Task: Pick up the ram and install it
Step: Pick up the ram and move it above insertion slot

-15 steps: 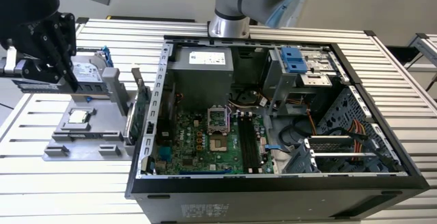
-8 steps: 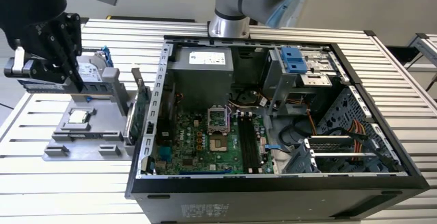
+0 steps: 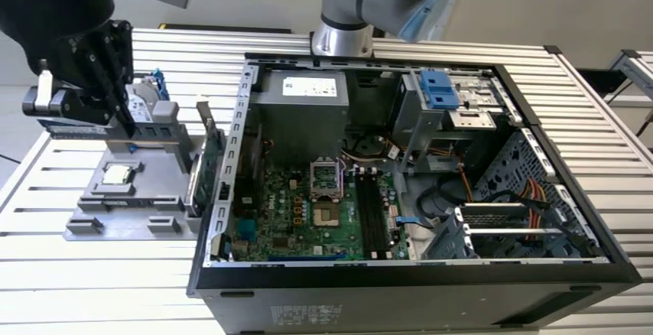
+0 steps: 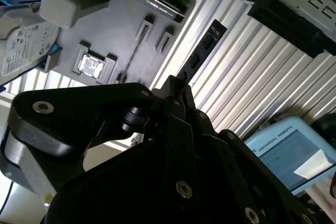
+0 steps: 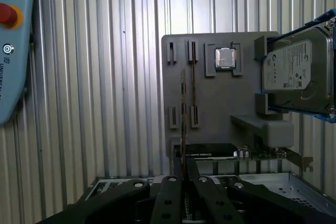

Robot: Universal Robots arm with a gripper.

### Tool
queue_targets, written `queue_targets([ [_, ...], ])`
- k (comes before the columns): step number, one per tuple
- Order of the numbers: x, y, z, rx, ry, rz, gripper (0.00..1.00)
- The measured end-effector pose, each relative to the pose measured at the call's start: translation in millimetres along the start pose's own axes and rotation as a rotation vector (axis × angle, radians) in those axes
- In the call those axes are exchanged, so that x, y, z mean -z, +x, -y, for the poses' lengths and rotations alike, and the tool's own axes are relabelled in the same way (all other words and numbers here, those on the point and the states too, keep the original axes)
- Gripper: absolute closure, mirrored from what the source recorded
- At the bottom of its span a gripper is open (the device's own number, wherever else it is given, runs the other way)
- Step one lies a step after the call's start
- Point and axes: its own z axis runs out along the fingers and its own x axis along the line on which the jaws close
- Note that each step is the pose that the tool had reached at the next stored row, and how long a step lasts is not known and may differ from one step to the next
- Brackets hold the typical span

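Ribbed silver metal is forming the tabletop (image 3: 102,289), and on it one grey tray (image 3: 87,224) and one open black computer case (image 3: 408,293) are sitting side by side, the tray on the exterior view's left of the case. One black hand (image 5: 184,174) is hanging over the tray. Its two fingers are pressing in on one ram (image 5: 182,114), a thin dark strip that is showing edge-on in the first wrist view and sticking straight out from the fingertips. In the second wrist view the same strip (image 4: 202,51) is showing its flat face with a row of dark chips. The ram is being held up off the tray, well apart from the green board (image 3: 306,213) lying in the bottom of the case. On the tray, one square silver processor chip (image 5: 226,57) is lying flat in its seat. One hard drive (image 5: 294,74) is lying flat there in a blue frame, and one wider card (image 5: 210,151) with a metal bracket is standing along the tray's edge nearest the case. Four small slotted posts (image 5: 170,52) are rising from the tray in two pairs, and in the first wrist view the ram is crossing between them. One pale blue control tablet (image 5: 13,66) with a red button is resting on the tabletop, apart from the tray.
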Motion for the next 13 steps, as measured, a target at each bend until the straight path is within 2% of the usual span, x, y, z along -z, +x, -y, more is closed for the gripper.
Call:
queue_targets([
  [13,0.2,-0.9,19.0,0.0,0.0,0.0,1.0],
])
